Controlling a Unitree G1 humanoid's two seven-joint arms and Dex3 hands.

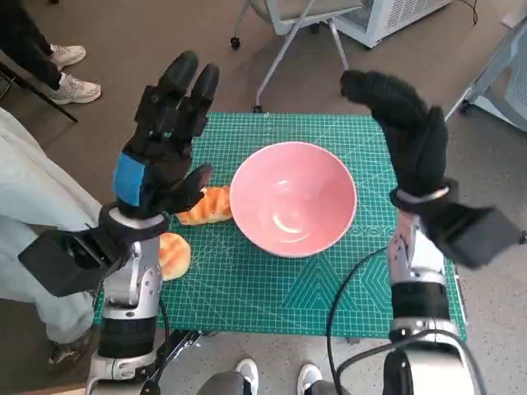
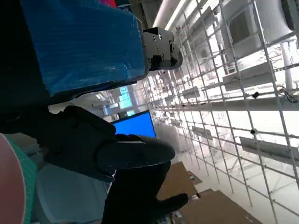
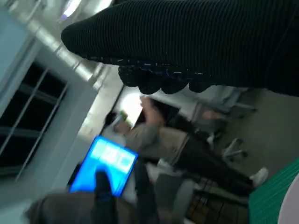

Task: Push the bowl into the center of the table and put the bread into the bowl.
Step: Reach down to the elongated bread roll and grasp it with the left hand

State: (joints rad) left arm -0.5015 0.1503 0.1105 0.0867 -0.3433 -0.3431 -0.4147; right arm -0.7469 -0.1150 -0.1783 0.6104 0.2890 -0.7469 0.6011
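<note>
- Left hand point(image 1: 169, 136), black with blue tape on its back, is raised above the table's left part; its fingers are spread and it holds nothing.
- Right hand point(image 1: 403, 123), in the black knitted glove, is raised over the mat's far right corner; its fingers are apart and it holds nothing.
- One pink bowl point(image 1: 293, 199) stands upright near the middle of the green cutting mat point(image 1: 272, 288), with nothing in it; bare mat shows on all sides of it, the widest strip toward the robot.
- Two pieces of bread lie left of the bowl: one bread roll point(image 1: 207, 206) touches or nearly touches the bowl's left rim, under the left hand; a second bread roll point(image 1: 174, 255) lies nearer the robot, by the mat's left edge.
- One office chair base point(image 1: 284, 49) stands on the floor beyond the far edge.
- A person's legs point(image 1: 41, 206) and white shoes point(image 1: 70, 74) are at the left of the table.
</note>
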